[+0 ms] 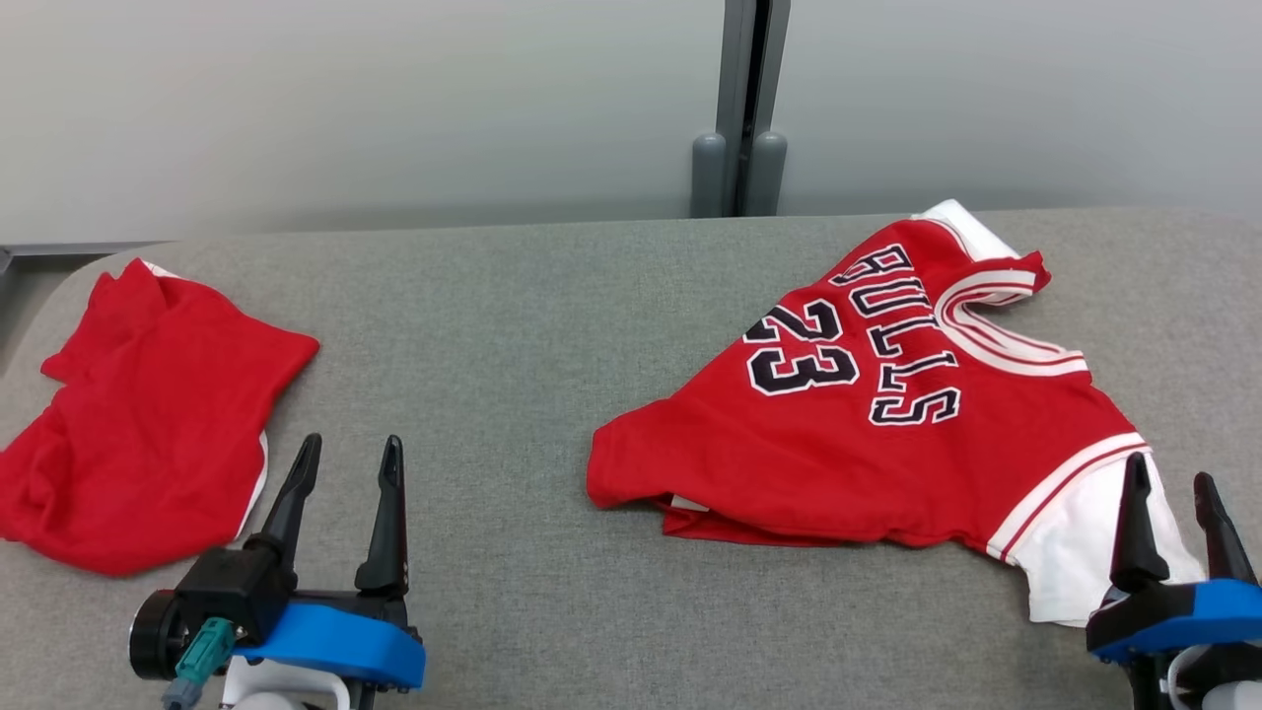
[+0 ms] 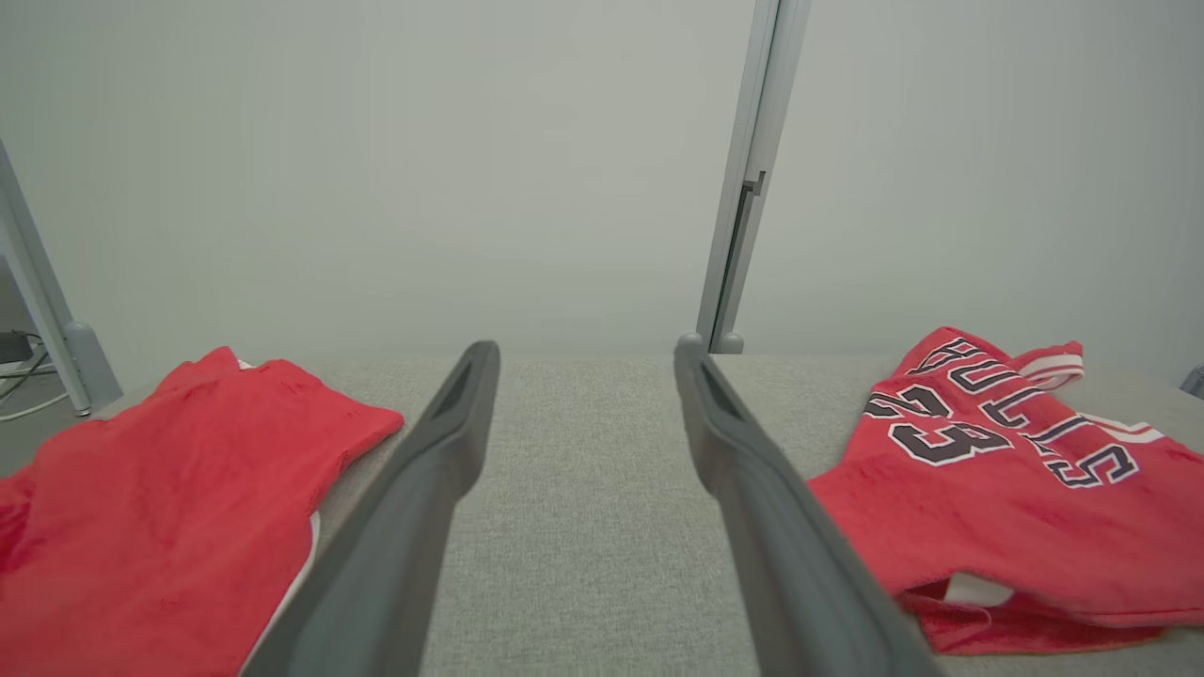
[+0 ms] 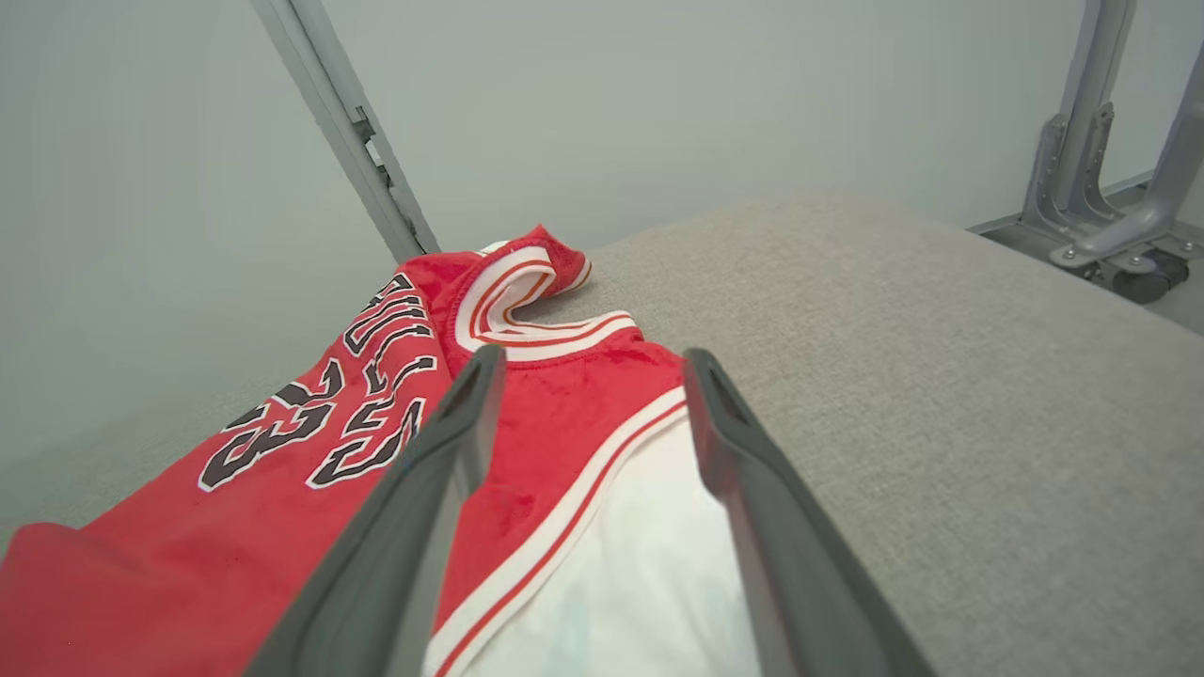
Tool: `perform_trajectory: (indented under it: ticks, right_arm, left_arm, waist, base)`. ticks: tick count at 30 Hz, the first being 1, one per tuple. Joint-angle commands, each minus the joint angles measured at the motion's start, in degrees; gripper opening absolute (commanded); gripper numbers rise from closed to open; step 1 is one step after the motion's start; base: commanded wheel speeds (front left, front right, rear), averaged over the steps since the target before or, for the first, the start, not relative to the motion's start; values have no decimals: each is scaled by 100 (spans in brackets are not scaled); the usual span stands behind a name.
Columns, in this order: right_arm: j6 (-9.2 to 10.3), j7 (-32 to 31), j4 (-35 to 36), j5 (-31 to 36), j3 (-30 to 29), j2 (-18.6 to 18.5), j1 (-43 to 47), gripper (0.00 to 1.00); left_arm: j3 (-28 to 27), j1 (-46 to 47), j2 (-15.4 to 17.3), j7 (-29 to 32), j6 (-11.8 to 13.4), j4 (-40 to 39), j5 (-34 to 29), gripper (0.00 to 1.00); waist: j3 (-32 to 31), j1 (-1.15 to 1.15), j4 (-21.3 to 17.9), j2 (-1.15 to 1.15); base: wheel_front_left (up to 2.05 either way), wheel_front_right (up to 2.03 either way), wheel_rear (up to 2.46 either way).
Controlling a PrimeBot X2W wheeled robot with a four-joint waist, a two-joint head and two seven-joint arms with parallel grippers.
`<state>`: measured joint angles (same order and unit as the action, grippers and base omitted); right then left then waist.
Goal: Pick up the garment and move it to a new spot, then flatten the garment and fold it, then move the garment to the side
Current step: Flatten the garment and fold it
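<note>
Closest to you, your two grippers are sitting by the near edge of the grey worktop [image 1: 552,325]. Your left gripper [image 1: 353,441] is waiting near the near left corner. Its two dark fingers are standing wide apart, and nothing is sitting between them. It is pointing at a bare part of the worktop. Your right gripper [image 1: 1170,468] is sitting at the near right corner. Its fingers are standing apart too, so it is not pinching anything. Its tips are hanging over the white sleeve [image 3: 621,574] of the jersey [image 1: 887,444], but they are not touching the cloth. The red jersey is lying on the right half of the worktop, face up, and it is showing the word BULLS and the number 23. It is looking a bit rumpled, and its collar [image 1: 996,330] is pointing toward the right edge. Its top corner is reaching almost to the back edge. A second red cloth [image 1: 158,434] is lying bunched up by the left edge, well apart from the jersey. A grey post [image 1: 739,108] is standing behind the back edge, against the pale wall.
</note>
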<state>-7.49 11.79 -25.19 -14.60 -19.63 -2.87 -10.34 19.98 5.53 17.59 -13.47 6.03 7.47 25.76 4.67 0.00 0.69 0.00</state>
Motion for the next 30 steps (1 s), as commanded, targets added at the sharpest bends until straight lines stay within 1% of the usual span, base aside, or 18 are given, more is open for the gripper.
perform_trajectory:
  ticks: [1,7,11,19,30]
  right_arm:
    - [-1,138,233,243,138,-4,218,100]
    - [-1,321,1242,915,971,-6,705,100]
    - [-1,209,1465,1131,1298,-7,899,100]
    - [-1,-50,1707,1300,1301,-6,1069,100]
    - [-1,-242,1849,1201,1333,-6,1183,100]
  left_arm:
    - [5,-68,-2,-20,24,30,38,100]
    - [-6,-219,-19,-65,57,90,68,100]
    - [-6,-317,-36,-82,67,140,71,100]
    - [-22,-423,-66,-131,114,179,47,100]
    - [-66,-568,-82,-156,148,161,21,100]
  waist:
    - [-54,0,-2,0]
    - [-200,0,-48,0]
    - [-265,0,-82,0]
    - [-364,0,-86,0]
    - [-405,0,-69,0]
  base:
    - [0,0,0]
    - [0,0,0]
    - [0,0,0]
    - [0,0,0]
    - [0,0,0]
